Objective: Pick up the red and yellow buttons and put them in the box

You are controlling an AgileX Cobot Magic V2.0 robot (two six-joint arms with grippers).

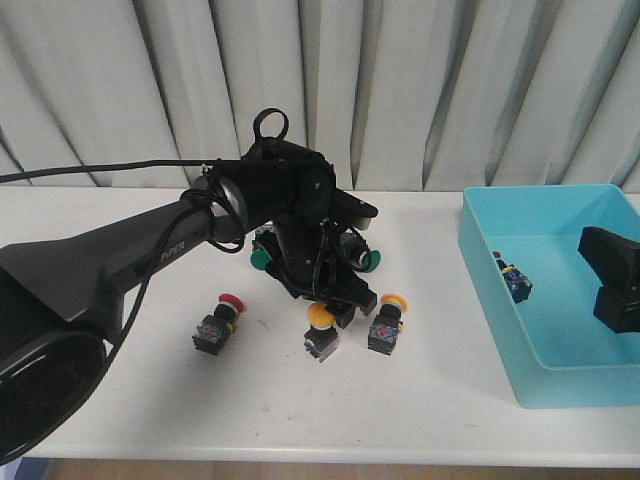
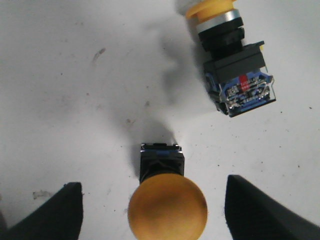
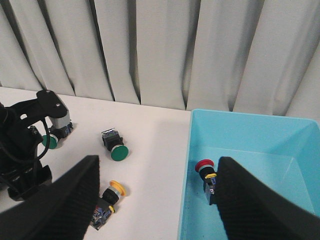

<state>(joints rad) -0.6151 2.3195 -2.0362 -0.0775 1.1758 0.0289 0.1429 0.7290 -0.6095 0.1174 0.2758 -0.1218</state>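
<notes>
My left gripper [image 2: 155,214] is open, its fingers either side of an upright yellow button [image 2: 167,209] without touching it. A second yellow button [image 2: 235,75] lies on its side just beyond. In the front view these are the yellow button under the gripper [image 1: 320,318], the other yellow one [image 1: 386,325], and a red button [image 1: 220,322] to their left. The turquoise box [image 1: 560,380] at the right holds a red button [image 1: 514,280]. My right gripper [image 3: 160,200] hangs open and empty high at the box's right edge, with the red button [image 3: 207,174] inside.
Green-capped buttons lie behind the left gripper [image 1: 262,260] [image 1: 370,262], also visible from the right wrist [image 3: 115,147] [image 3: 48,141]. The left arm [image 1: 150,250] stretches across the table's left half. Grey curtains hang behind the table.
</notes>
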